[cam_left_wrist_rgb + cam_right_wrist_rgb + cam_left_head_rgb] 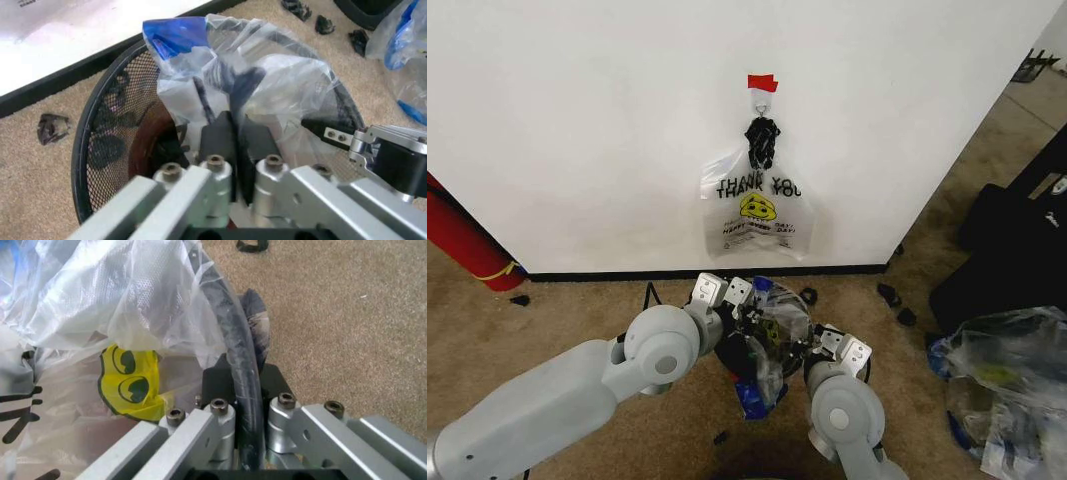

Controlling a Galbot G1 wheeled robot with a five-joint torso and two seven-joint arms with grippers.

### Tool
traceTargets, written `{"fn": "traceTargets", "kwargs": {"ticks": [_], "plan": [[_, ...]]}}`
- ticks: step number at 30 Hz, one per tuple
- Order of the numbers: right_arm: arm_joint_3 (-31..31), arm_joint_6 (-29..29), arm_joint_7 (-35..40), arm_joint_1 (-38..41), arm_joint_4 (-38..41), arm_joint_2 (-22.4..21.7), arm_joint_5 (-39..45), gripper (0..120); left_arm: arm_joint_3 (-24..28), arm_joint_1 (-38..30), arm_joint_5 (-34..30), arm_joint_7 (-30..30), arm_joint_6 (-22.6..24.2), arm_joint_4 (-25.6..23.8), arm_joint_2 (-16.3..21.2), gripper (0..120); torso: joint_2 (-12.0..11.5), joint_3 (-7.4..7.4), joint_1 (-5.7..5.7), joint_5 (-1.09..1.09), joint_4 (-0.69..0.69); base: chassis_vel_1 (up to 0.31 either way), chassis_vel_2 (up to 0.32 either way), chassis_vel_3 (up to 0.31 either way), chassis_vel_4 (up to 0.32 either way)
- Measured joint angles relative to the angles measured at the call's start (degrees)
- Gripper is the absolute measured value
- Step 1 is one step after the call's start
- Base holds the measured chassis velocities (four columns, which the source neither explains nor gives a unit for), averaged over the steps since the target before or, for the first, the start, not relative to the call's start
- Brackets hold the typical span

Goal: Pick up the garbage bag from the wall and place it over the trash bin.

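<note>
The garbage bag is a thin translucent bag with a yellow smiley and a blue handle strip. It is draped into and over the trash bin, a round black mesh bin with a red base, standing on the carpet just before the wall. My left gripper reaches into the bin's mouth, shut on a fold of the bag. My right gripper stands at the opposite rim, its fingers clamping the bag's plastic with the black rim between them. In the head view both grippers flank the bin.
A similar smiley bag hangs from a hook under red tape. A long red cylinder leans at the left. At the right are a clear plastic bundle and a black case. Small black bits lie on the carpet.
</note>
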Motion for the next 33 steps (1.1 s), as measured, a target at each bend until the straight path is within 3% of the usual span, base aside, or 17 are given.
{"fn": "traceTargets", "kwargs": {"ticks": [9,15,20,33], "plan": [[0.3,0.0,-0.3,-0.5,0.4,0.1,-0.1,1,-2.1,0.4,-0.7,0.0,-0.5,0.1,0.5,0,0.0,0.0,0.0,0.0,0.0,0.0,0.0,0.0,0.0],[0.9,0.2,-0.7,-1.2,1.2,-0.3,0.8,1,-5.2,2.1,-1.0,0.7,-0.4,0.2,3.3,0,0.0,0.0,0.0,-0.01,0.0,0.0,0.0,0.0,0.0],[2.0,0.3,-1.0,-2.0,2.4,-1.4,2.3,1,-11.7,7.6,-0.7,2.3,-0.4,-0.6,7.0,0,0.0,0.0,-0.01,0.0,0.01,0.0,0.0,0.0,0.0],[1.9,0.4,-2.5,-3.2,4.6,-2.2,6.4,1,-21.5,18.4,1.1,6.4,-0.5,0.1,10.6,0,0.0,0.0,-0.01,0.0,0.02,0.0,0.0,0.0,0.0]]}}
